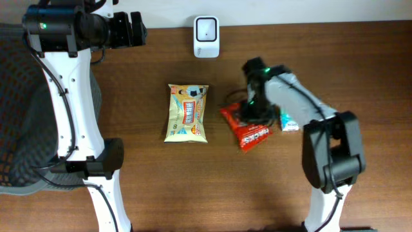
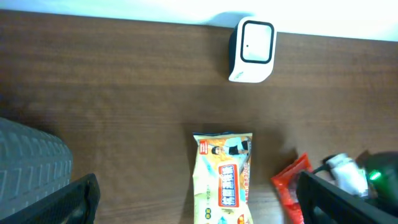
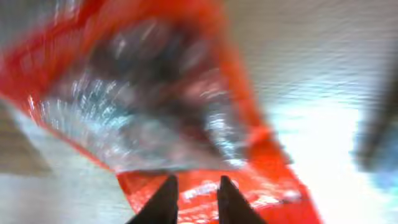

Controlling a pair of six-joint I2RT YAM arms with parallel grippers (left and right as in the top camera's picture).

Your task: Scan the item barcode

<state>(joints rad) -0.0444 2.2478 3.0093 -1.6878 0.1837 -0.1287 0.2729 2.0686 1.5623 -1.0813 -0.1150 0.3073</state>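
Observation:
A red snack packet (image 1: 254,133) lies on the wooden table, right of centre. My right gripper (image 1: 248,115) points down at the packet's upper end. In the right wrist view the red packet (image 3: 186,118) fills the blurred frame, and the right gripper (image 3: 194,186) has its fingertips a little apart with nothing clamped between them. A yellow snack packet (image 1: 187,113) lies flat at mid-table. The white barcode scanner (image 1: 206,36) stands at the far edge. My left gripper (image 1: 134,29) hovers wide open at the far left, away from both packets.
A small blue-and-white item (image 1: 288,122) lies just right of the red packet, partly under the right arm. The left wrist view takes in the scanner (image 2: 252,48), the yellow packet (image 2: 224,180) and the red packet's edge (image 2: 291,186). A grey plastic basket (image 1: 19,129) sits on the table's left.

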